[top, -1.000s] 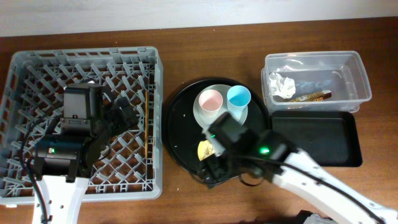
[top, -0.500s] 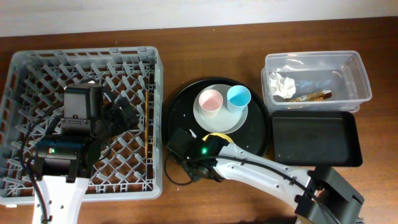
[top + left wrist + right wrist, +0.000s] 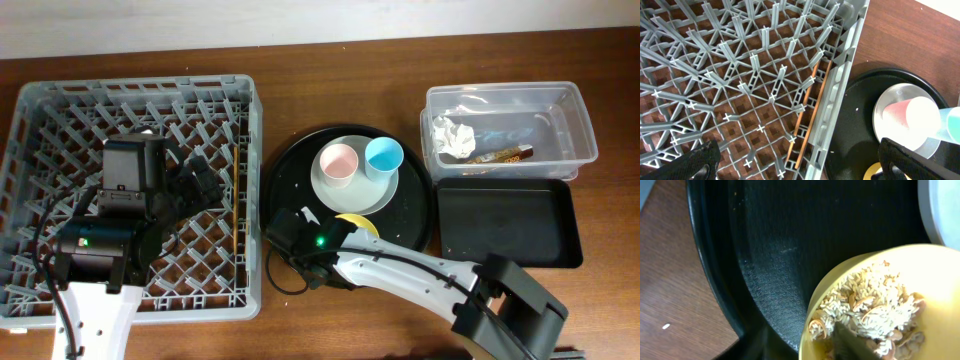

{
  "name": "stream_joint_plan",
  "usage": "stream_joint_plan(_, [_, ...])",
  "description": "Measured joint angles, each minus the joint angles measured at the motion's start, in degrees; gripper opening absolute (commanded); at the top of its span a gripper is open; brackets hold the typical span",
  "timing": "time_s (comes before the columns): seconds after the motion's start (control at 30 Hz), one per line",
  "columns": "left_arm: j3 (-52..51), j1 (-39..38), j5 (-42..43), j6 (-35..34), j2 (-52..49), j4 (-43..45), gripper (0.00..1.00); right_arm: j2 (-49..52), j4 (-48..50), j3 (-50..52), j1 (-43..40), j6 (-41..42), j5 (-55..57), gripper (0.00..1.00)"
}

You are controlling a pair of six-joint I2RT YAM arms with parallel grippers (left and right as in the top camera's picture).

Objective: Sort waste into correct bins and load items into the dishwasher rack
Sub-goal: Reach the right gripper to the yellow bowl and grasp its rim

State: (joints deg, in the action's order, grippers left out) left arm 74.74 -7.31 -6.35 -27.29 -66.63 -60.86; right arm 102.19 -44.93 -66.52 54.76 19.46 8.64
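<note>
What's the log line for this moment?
left gripper open over rack | right gripper astride bowl rim, grip unclear | scraps in bowl | chopsticks in rack | tissue, wrapper in clear tub

Overhead top-down, far; wrist views close, downward, sharing round tray (image 3: 285, 185), yellow bowl (image 3: 940, 275).

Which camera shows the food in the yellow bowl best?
The right wrist view: the beige food scraps lie in the yellow bowl, close up. The overhead view shows only a yellow sliver of it, no food. The left wrist view catches just a yellow edge.
</note>
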Motion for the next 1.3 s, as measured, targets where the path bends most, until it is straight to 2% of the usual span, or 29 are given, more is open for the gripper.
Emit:
stream_joint_plan(0.13, [0.0,0.0,0.0,0.0,0.0,0.0,0.99,0.2,-0.4,0.0,0.0,0.0,1.0,0.27])
stream_joint_plan(0.47, [0.0,0.0,0.0,0.0,0.0,0.0,0.99,0.2,-7.8,0.0,-0.4,0.0,10.5,0.25])
stream_joint_plan(0.63, [0.0,0.0,0.0,0.0,0.0,0.0,0.99,0.2,-9.1,0.0,-3.5,1.8,10.8,0.24])
stream_joint_plan(0.93, [0.0,0.0,0.0,0.0,0.0,0.0,0.99,0.2,-8.6,0.2,-3.8,2.8,7.0,0.25])
stream_joint_plan(1.07, [0.0,0.0,0.0,0.0,0.0,0.0,0.99,0.3,-7.2,2.7,-3.8,2.8,6.7,0.17])
stream_joint_plan(1.17, [0.0,0.0,0.0,0.0,0.0,0.0,0.99,0.3,-7.1,2.8,-3.8,2.9,6.8,0.04])
stream_joint_plan(1.3, [0.0,0.0,0.0,0.0,0.0,0.0,0.99,0.3,-6.9,2.8,-3.8,3.0,6.7,0.04])
